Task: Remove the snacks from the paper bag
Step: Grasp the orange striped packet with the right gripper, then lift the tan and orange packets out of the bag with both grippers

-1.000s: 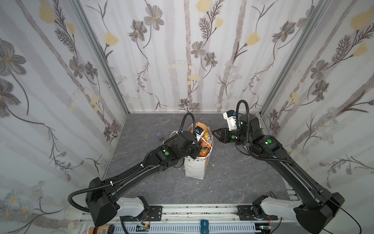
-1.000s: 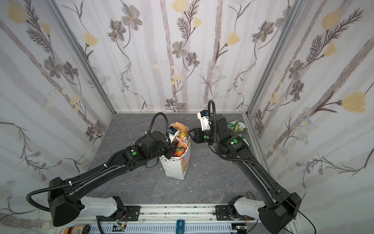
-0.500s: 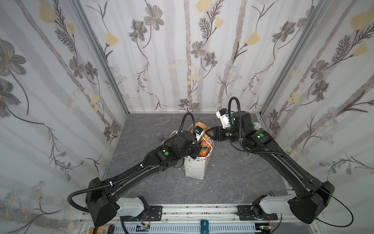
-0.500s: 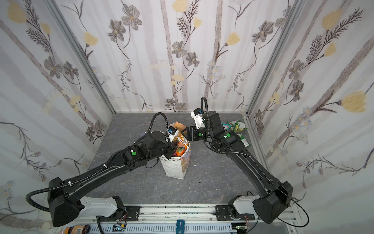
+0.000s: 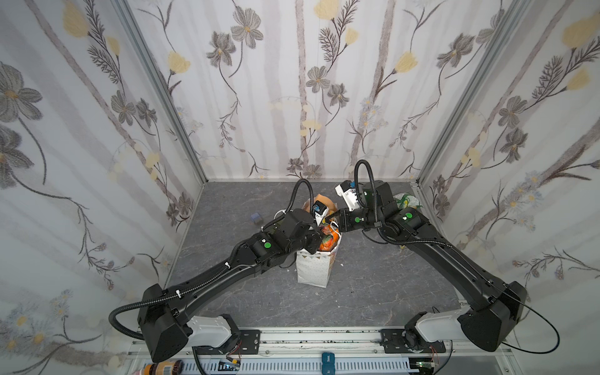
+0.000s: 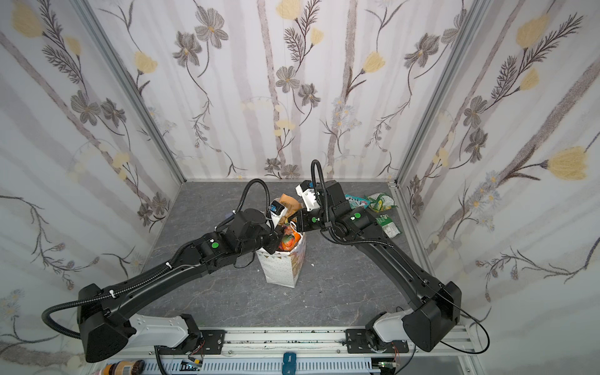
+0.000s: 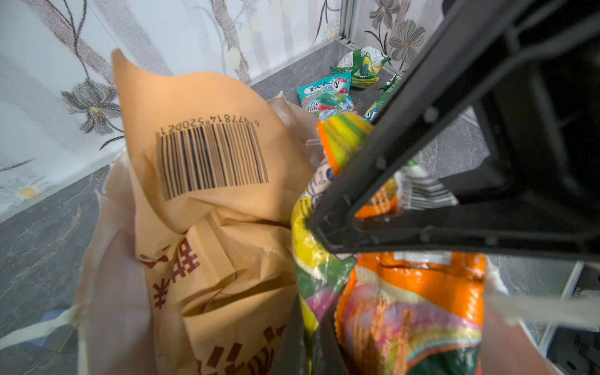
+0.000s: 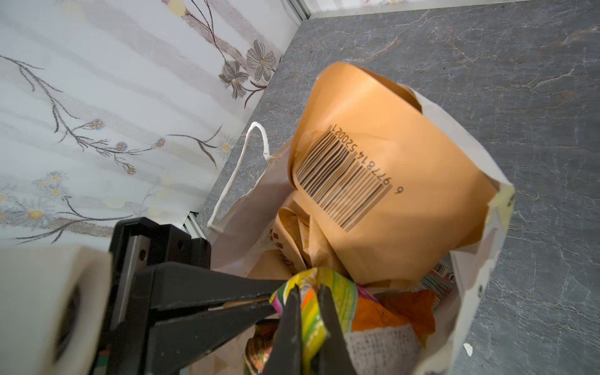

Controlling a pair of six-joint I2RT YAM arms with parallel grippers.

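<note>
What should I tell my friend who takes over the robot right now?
Left gripper: shut, seemingly pinching a snack packet in the paper bag.
Right gripper: shut on a striped orange packet at the bag's mouth.
Done: teal packet, crumpled green packet and flat green packet lie on the table near the far right corner.
To do: lift this one out, then the tan packet and anything beneath it.

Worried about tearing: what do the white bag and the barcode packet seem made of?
White bag: matte paper, probably; its rim is creased and ragged. Barcode packet: tan, looks like kraft paper or matte film; soft folds, little glare.
</note>
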